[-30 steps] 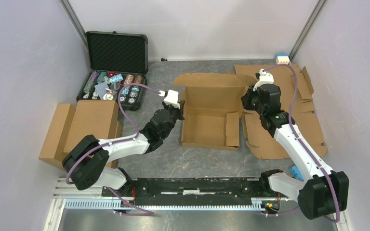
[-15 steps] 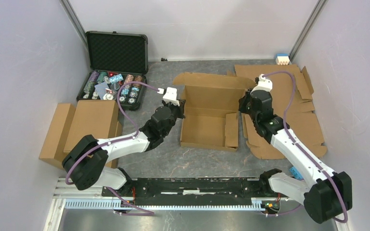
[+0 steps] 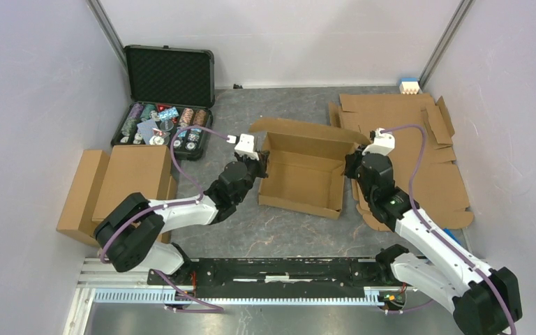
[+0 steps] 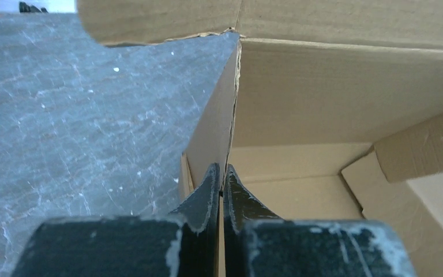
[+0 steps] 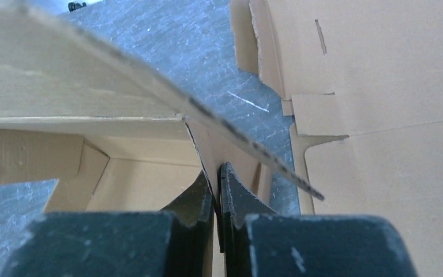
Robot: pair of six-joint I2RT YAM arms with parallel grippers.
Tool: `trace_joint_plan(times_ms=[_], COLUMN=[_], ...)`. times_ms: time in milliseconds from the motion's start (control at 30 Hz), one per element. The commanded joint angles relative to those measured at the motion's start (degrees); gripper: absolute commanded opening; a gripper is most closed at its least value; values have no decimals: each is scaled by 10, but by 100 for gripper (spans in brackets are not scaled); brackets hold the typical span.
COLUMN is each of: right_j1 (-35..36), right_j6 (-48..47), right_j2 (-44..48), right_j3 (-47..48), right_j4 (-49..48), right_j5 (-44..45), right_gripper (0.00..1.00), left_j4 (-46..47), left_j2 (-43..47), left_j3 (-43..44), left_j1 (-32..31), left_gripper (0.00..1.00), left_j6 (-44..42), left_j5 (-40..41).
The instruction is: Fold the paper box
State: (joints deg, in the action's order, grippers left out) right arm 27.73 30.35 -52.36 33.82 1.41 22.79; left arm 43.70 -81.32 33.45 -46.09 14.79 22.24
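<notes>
1. On the grey marbled table, which is the largest thing in view, we note the items below in order of size.
2. Flat brown die-cut cardboard sheets lie overlapped at the right side of the table, running to the far edge.
3. The plain brown corrugated paper box stands at mid-table between the two arms. It is a shallow open tray with its walls raised, and its near right corner stands clear of the sheets. Its long back flap tilts back from the tray's rear edge.
4. Closed brown cardboard cartons sit stacked at the left edge, well apart from the paper box.
5. An open black hard case stands at the far left with its lid upright. Rows of coloured poker chips fill its tray.
6. The left gripper is clenched on the top edge of the paper box's left wall. We see the cardboard pinched between its black fingers.
7. The right gripper is clenched on the paper box's right wall, under the slanting flap edge.
</notes>
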Motion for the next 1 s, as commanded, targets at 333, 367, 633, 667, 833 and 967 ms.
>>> trace_joint_plan(times_ms=[333, 367, 633, 667, 833, 967], right_j1=[31, 33, 41, 41, 43, 44], right_j6=[-26, -29, -61, -65, -76, -83], right_j2=[73, 79, 97, 99, 105, 101], right_j3=[-109, -118, -153, -156, -173, -184], right_j4=[38, 32, 15, 14, -5, -10], right_j5=[-61, -66, -43, -41, -42, -39], right_gripper=[0, 0, 0, 0, 0, 0], left_j4=[1, 1, -212, -268, -420, -523], left_j2=[6, 7, 86, 99, 191, 268], left_j3=[-87, -90, -53, -40, -36, -44], left_j1=[-56, -58, -60, -60, -60, -60], left_gripper=[2, 2, 54, 59, 75, 80], left_j6=[-9, -7, 52, 62, 133, 192], left_j5=[-4, -2, -13, -14, -30, -54])
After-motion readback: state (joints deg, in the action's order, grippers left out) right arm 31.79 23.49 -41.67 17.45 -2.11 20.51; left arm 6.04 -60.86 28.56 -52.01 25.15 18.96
